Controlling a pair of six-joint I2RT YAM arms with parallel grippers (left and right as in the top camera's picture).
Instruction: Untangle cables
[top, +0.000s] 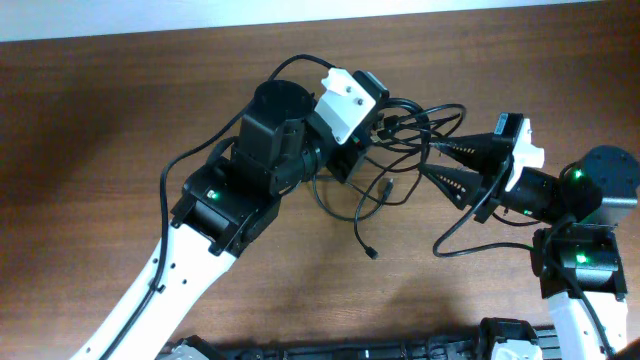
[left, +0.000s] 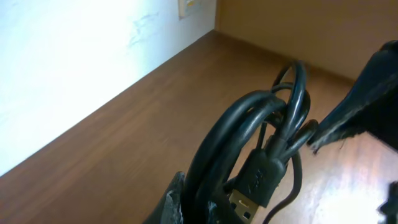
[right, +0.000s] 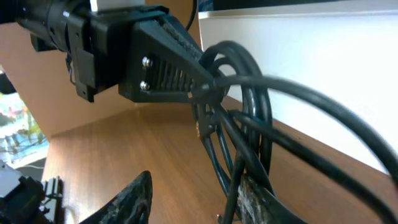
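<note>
The cables (top: 412, 128) are thin black cords looped in a bundle at mid-table, and one loose end (top: 370, 252) trails toward the front. My left gripper (top: 383, 125) is shut on the bundle. In the left wrist view the cords (left: 249, 118) rise out of the left gripper (left: 198, 208), beside a USB plug (left: 252, 190). My right gripper (top: 425, 160) stands open just right of the bundle, pointing left. In the right wrist view the cables (right: 249, 137) lie against its right finger (right: 264, 202), and its left finger (right: 130, 199) stands apart from them. The left gripper (right: 208, 84) pinches the loops above.
The table is brown wood (top: 120, 110), with a pale wall (left: 74, 56) along its far edge. A thicker black wire (top: 470, 235) from the right arm curves over the table near the right arm's base. Black gear (top: 330, 350) lies along the front edge.
</note>
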